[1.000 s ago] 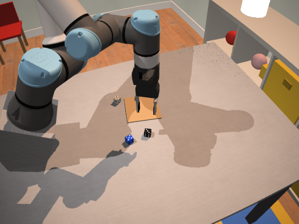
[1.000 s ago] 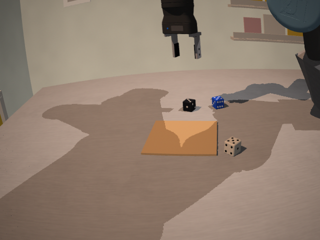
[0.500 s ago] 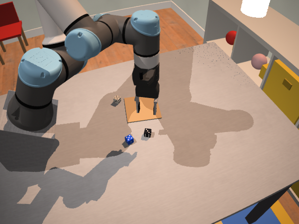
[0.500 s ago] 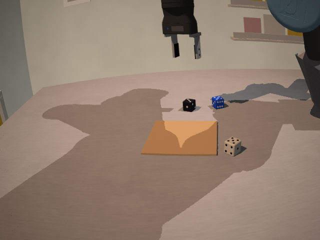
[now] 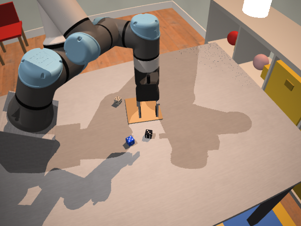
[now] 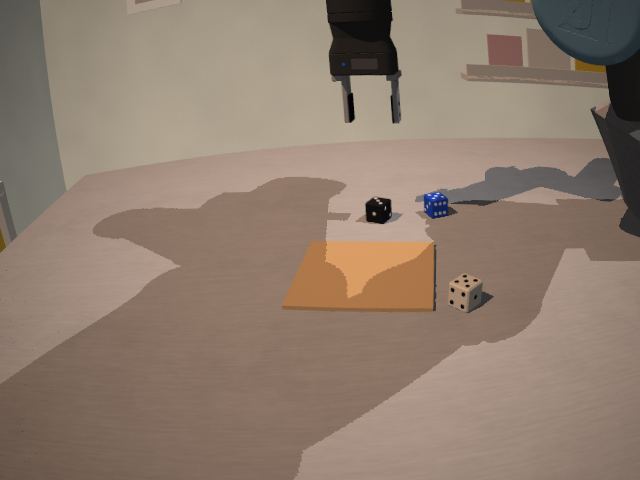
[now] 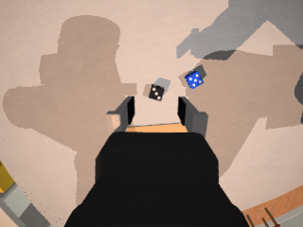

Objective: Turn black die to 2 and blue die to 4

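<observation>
Beneath a pale wall, the table [image 5: 233, 175] [image 6: 155, 413] [image 7: 28, 28] is crossed by broad arm shadows. Above it the pincer [image 5: 148, 117] [image 6: 372, 121] [image 7: 156, 105] is held high, fingers spread wide, with nothing gripped. Below it the orange mat [image 5: 148, 111] [image 6: 361, 258] [image 7: 156, 128] is laid flat; it looks thin and is probably easily dragged, so fingertips should be kept off it. Off the mat, on the pincer's arm-base side, the white die [image 5: 117, 100] [image 6: 465, 292] is seen with 5 up, to be left alone. Past the mat's opposite edge from the shelves' corner, the blue die [image 5: 130, 140] [image 6: 435, 205] [image 7: 194, 79] is shown 5 up, and the black die [image 5: 148, 133] [image 6: 378, 210] [image 7: 156, 92], nearer the pincer, 3 up. Both are judged light and rigid, likely slippery at the rounded corners; opposite upright faces should be squared to the pads and taken at mid-height, a slight turn being needed for each

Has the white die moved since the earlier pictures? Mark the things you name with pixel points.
No. The white die [image 5: 117, 100] [image 6: 465, 292] sits at the same spot just beside the orange mat [image 5: 132, 117] [image 6: 310, 289], same face up.
</observation>
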Available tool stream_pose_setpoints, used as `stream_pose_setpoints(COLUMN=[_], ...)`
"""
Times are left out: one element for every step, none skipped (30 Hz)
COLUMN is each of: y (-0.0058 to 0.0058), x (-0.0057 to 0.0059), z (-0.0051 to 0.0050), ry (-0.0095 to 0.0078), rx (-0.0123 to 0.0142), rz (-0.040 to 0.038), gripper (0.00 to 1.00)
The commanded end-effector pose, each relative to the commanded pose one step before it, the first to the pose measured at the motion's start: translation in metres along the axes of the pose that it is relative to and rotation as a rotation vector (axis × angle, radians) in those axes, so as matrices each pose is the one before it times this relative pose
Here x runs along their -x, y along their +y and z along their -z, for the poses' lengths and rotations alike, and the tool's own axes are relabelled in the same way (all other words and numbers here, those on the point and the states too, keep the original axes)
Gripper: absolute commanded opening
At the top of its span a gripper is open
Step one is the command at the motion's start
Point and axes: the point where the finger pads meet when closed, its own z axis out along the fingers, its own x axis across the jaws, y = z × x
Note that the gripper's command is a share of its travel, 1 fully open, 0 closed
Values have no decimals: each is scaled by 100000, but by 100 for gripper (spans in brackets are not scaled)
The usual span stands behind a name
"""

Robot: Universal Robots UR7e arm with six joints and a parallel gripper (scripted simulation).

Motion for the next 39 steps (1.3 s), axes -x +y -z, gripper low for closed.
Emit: stream_pose_setpoints(y=[-152,-31,-29,0,0,-26,-22,-18,-14,-9,-4,0,1,6,11,15,1,20,25,29,0,0,33,36,39,41,42,44,44,44,43,42,41,39,37,34,31,0,0], x=[150,24,23,0,0,22,21,20,19,18,15,2,16,16,16,15,1,16,16,17,0,0,18,19,19,20,21,22,22,23,23,23,22,22,21,20,19,0,0], z=[-504,-131,-135,0,0,-137,-139,-141,-142,-142,-129,-13,-142,-141,-139,-131,-6,-135,-132,-129,0,0,-125,-121,-117,-112,-107,-102,-97,-91,-86,-80,-74,-68,-62,-56,-50,0,0], ry=[-58,2,2,0,0,2,2,2,2,2,2,0,2,2,1,1,0,1,1,1,0,0,1,1,1,1,1,1,0,0,0,0,0,0,0,0,0,0,0], rx=[-26,0,0,0,0,0,0,0,0,0,0,0,0,0,0,0,0,0,0,0,0,0,0,0,0,0,0,0,0,0,0,0,0,0,0,0,0,0,0], rz=[14882,3800,3913,0,0,4014,4101,4174,4233,4277,3903,404,4322,4322,4307,4077,200,4232,4173,4100,0,0,4013,3913,3800,3675,3538,3391,3234,3068,2894,2713,2527,2336,2143,1947,1752,0,0], gripper=[100,100,100,100,100,100,100,100,100,100,100,100,100,100,100,100,100,100,100,100,100,100,100,100,100,100,100,100,100,100,100,100,100,100,100,100,100,100,100])
